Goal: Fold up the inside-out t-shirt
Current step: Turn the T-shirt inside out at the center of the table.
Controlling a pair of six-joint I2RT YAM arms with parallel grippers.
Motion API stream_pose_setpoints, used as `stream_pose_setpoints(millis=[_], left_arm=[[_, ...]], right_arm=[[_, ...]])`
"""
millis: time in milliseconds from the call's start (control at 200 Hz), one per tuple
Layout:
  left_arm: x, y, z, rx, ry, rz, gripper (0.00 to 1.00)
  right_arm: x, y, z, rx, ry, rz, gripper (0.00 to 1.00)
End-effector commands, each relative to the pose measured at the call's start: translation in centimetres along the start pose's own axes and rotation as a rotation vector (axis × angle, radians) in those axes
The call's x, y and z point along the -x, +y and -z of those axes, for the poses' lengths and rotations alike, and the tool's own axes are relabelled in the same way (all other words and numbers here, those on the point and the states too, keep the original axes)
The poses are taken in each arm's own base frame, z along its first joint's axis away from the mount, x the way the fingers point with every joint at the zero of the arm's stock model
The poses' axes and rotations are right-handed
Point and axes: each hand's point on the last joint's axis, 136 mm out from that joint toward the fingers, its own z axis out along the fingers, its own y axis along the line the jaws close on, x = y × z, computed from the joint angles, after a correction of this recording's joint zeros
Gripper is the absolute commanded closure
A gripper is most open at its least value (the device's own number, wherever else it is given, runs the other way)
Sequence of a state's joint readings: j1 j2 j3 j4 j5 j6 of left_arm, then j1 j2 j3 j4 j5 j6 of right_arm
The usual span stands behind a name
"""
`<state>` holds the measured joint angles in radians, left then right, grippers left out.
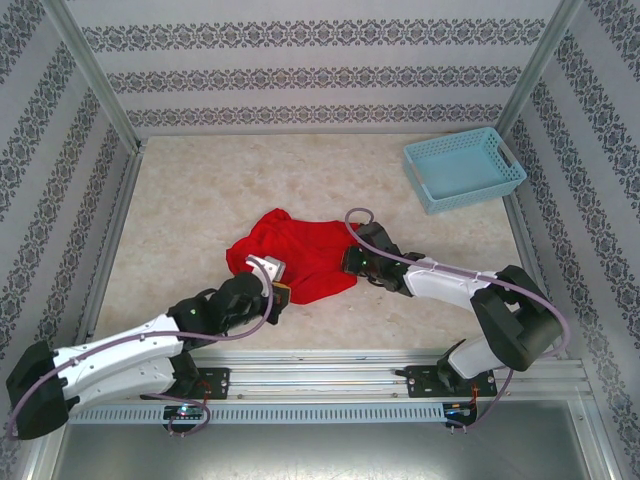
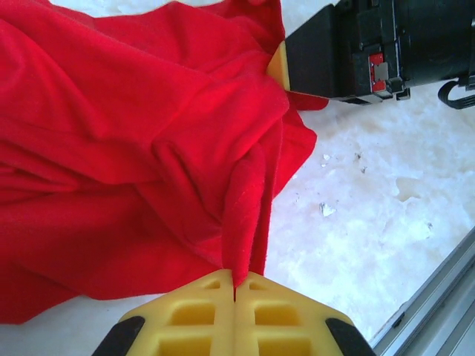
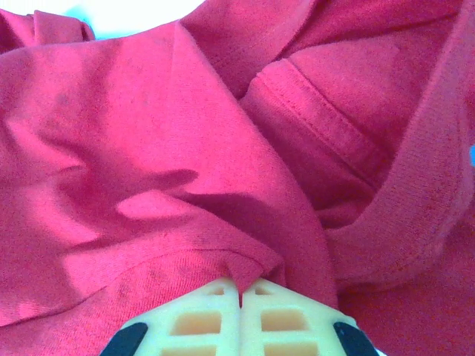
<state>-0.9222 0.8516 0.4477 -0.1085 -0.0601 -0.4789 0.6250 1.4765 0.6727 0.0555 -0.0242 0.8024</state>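
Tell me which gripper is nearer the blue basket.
Right. The right gripper pinches the red t-shirt on the side facing the basket; the left gripper sits farther left, at the shirt's near edge.

The red t-shirt (image 1: 300, 258) lies in a crumpled heap near the middle of the table (image 1: 200, 200). It is soft and plain, with lots of folds.

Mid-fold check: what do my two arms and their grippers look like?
The left arm and right arm have white shell links with black joint housings, and a purplish-grey cable loops along each. The left gripper and right gripper have yellow, grid-ribbed fingers on black mounts. The right gripper's black body carries a small red marking.
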Motion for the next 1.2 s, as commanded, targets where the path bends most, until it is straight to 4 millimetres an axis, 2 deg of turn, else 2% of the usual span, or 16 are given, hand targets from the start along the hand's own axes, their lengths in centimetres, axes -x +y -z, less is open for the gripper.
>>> stream_pose_setpoints(millis=[0,105,220,320,400,500,590,814,999,1194], left_arm=[[0.3,0.7,0.5,-0.005,-0.046,0.033,1.00],[0.3,1.1,0.5,-0.016,-0.065,0.067,1.00],[-0.3,0.2,-1.0,-0.058,-0.018,0.067,1.00],[-0.7,-0.7,-2.6,-0.086,0.043,0.060,1.00],[-0.6,-1.2,-3.5,-0.100,0.056,0.059,1.00],[-0.1,-1.3,-3.8,-0.099,0.042,0.059,1.00],[-0.1,-1.5,-3.9,-0.105,0.045,0.054,1.00],[-0.6,-1.3,-3.6,-0.108,0.055,0.059,1.00],[-0.9,-1.6,-3.4,-0.131,0.066,0.056,1.00],[-1.5,-1.5,-3.1,-0.135,0.070,0.062,1.00]], right_arm=[[1.3,-2.5,-0.1,-0.092,-0.045,-0.046,1.00],[1.7,-2.5,-0.2,-0.087,-0.046,-0.056,1.00],[2.2,-0.1,0.3,0.004,-0.052,-0.009,1.00],[2.1,3.0,1.6,0.092,-0.056,0.094,0.83],[1.6,4.3,3.0,0.097,-0.058,0.168,0.67],[0.0,5.3,4.4,0.096,-0.053,0.220,0.62],[-1.8,5.8,4.8,0.112,-0.018,0.216,0.58],[-5.5,8.5,3.2,0.211,0.099,0.170,0.54],[-4.7,9.6,1.4,0.191,0.097,0.162,0.54],[-4.3,9.1,-0.4,0.115,0.105,0.182,0.56]])
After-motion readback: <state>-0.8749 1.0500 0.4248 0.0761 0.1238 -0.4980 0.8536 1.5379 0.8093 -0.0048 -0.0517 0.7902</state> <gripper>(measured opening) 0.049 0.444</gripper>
